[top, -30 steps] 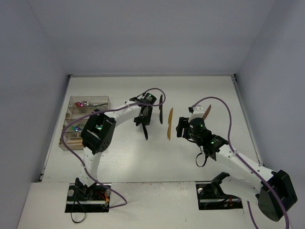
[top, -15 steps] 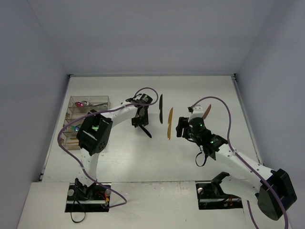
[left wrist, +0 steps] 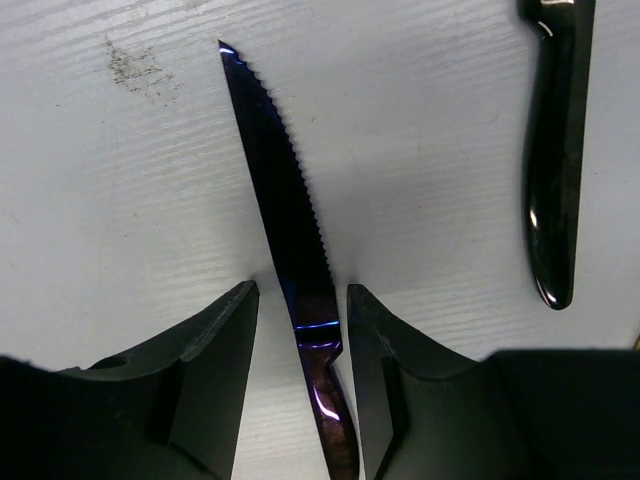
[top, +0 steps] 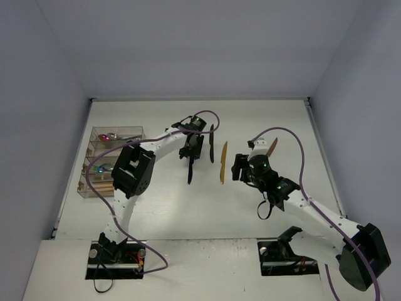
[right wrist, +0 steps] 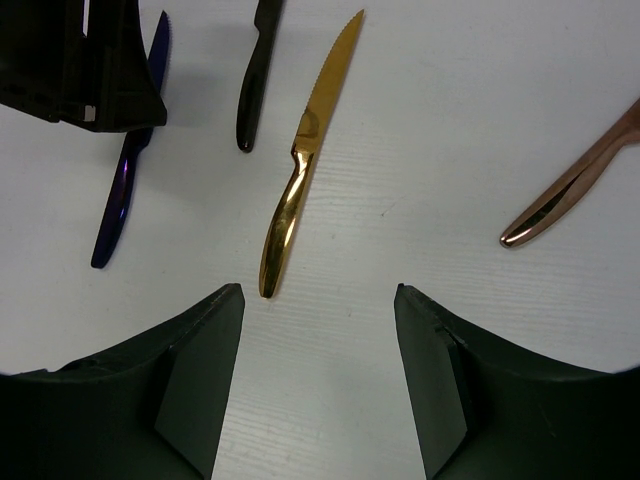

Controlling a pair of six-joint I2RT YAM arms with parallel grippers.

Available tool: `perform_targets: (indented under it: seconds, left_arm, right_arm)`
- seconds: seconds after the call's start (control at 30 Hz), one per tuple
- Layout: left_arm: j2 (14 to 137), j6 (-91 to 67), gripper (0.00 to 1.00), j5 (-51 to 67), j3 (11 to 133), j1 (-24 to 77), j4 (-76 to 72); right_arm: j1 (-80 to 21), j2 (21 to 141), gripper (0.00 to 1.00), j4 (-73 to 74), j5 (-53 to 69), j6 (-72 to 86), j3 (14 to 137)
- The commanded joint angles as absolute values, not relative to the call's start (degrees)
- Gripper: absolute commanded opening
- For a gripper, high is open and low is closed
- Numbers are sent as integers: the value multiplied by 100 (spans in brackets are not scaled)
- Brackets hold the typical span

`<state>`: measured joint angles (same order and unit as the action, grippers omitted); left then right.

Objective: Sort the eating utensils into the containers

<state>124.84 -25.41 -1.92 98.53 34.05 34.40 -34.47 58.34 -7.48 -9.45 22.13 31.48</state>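
A blue-purple iridescent knife (left wrist: 290,200) lies on the white table, blade pointing away from the left wrist camera. My left gripper (left wrist: 300,290) is open and straddles its handle with a small gap on each side. In the top view the left gripper (top: 191,150) stands over the knife (top: 190,174). A black knife (top: 212,143), a gold knife (top: 223,164) and a copper utensil (top: 272,147) lie to its right. My right gripper (right wrist: 318,300) is open and empty, just short of the gold knife's (right wrist: 300,150) handle. The clear tray (top: 88,182) sits at the left.
The tray holds pink and silver spoons in its far compartment, a blue-green piece in the middle and chopsticks at the near side. The black knife (left wrist: 555,150) lies close to the right of the left gripper. The copper utensil (right wrist: 575,185) is at the right.
My left gripper swung left and back to the right. The blue knife turned diagonal on the table and now lies straight between the jaws. The right arm has not moved.
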Motion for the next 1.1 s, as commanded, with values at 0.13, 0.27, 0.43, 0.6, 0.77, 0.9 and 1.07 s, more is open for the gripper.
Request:
perform_targets:
  seconds: [0.13,0.27,0.43,0.6,0.77,0.9,1.07]
  left_arm:
    - [11643,-2766,38,-210,9582,3244,3470]
    - [11126,-3012,41,-44,9251,3320,3454]
    - [10736,-3292,44,293,8957,3514,3437]
    - [10675,-3952,45,272,8714,3586,3447]
    - [10793,-4748,46,-149,8385,3603,3419]
    - [10900,-5038,46,-425,8381,3581,3432]
    - [11182,-5149,46,-458,8457,3561,3435]
  right_arm:
    - [-3401,5679,59,-976,-932,2278,3262]
    - [-3401,5711,59,-976,-915,2284,3270]
    - [-3401,5730,59,-976,-890,2288,3270]
    - [-3401,5730,59,-979,-854,2325,3273]
    - [-3401,5678,59,-976,-844,2329,3278]
    - [-3405,5616,59,-976,-871,2325,3234]
    - [-3393,5550,59,-967,-904,2322,3183]
